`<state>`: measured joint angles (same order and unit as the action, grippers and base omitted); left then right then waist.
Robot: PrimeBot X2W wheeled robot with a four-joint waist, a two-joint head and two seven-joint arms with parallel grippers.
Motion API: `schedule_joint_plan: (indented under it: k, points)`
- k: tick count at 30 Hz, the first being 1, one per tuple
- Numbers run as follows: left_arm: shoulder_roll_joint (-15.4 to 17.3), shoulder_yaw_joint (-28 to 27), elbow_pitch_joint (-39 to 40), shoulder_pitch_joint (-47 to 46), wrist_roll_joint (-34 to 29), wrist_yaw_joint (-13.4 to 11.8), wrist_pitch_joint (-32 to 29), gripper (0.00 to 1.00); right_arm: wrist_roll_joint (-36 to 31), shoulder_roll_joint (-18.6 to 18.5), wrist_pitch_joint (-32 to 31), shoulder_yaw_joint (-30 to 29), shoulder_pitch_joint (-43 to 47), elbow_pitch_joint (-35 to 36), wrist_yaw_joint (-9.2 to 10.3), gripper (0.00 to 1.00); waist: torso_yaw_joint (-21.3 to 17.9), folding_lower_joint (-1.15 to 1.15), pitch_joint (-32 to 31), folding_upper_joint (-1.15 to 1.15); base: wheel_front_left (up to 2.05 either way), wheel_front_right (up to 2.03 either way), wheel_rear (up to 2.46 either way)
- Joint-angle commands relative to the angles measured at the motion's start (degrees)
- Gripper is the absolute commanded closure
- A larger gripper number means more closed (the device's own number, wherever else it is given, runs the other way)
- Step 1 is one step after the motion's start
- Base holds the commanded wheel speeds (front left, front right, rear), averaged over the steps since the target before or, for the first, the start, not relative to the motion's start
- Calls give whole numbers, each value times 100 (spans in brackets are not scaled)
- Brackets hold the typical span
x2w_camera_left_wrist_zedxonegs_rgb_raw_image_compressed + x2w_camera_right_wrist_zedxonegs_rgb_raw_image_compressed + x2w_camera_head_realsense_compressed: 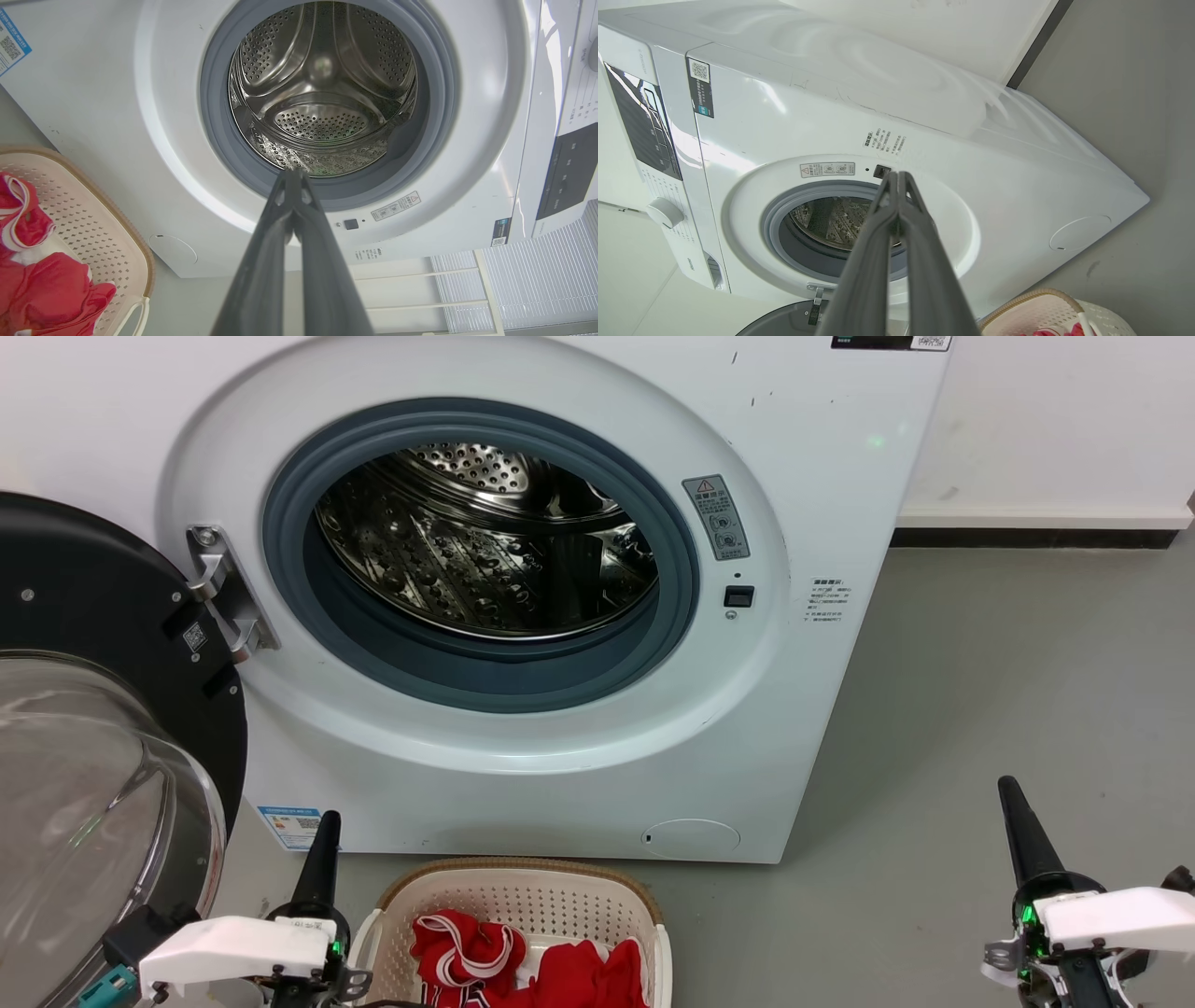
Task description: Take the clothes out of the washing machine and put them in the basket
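- Red clothes (569, 980) lie in the basket (523, 866), which sits on the floor right in front of the washer (560, 793).
- The steel drum (322, 93) looks empty, as far as I can see into it.
- My left gripper (292, 176) has its fingers pressed together and holds nothing.
- My right gripper (899, 177) is the same, off to the right of the washer.
- I think the job is about done. Next I should peek deep into the drum for any hidden cloth.
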<state>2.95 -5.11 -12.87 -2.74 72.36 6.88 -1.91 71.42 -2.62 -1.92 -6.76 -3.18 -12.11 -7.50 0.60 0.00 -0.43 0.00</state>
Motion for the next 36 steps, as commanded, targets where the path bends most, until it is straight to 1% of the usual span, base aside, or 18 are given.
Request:
schedule_joint_plan:
  k: [1, 36]
  points:
    - [-4, -22, 13, -125, 128, 22, -41, 100, 144, -31, -26, 7, -110, 5, 0, 100, -2, 0, 2, 0, 0, 0, 0]
    - [-11, -148, -115, -369, 1864, 67, -453, 100, 1961, -39, -441, 27, -315, -192, 2, 100, -54, 0, 55, 0, 0, 0, 0]
